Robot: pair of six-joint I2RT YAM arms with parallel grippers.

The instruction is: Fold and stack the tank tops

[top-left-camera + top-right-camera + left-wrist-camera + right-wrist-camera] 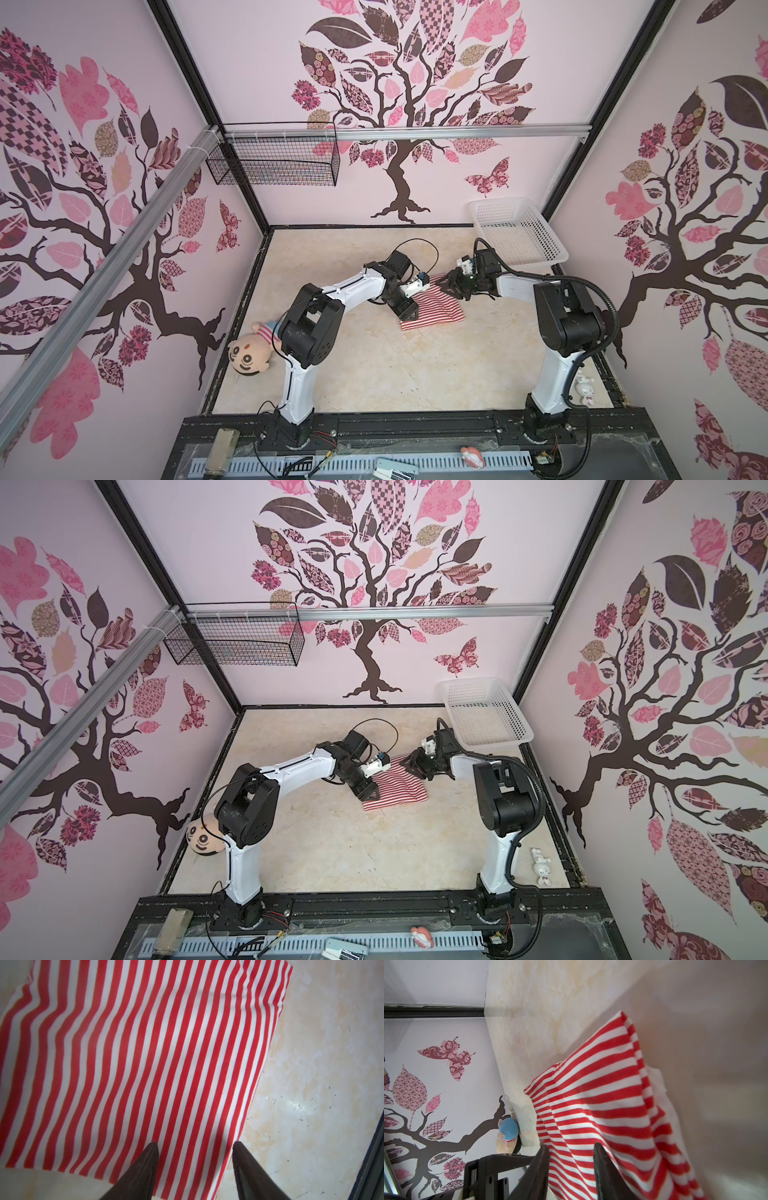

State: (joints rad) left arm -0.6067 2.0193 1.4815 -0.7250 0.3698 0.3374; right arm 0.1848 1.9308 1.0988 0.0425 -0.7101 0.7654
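One tank top (436, 307) (399, 789), red-and-white striped, lies folded near the middle of the marble table. My left gripper (409, 316) (371, 792) hovers open over its near left corner. In the left wrist view the left gripper (195, 1144) has one finger over the stripes (145, 1064) and the other at the cloth's edge. My right gripper (444, 286) (409, 764) is at the far corner. In the right wrist view the right gripper (571, 1147) has its jaws apart, with rumpled striped cloth (602, 1105) showing between and beyond them.
A white plastic basket (519, 232) (486, 712) stands at the back right corner. A plush doll (249, 353) (203, 837) lies by the left wall behind the left arm. A small white bunny figure (586, 390) sits near the right arm's base. A wire basket (274, 162) hangs on the back wall.
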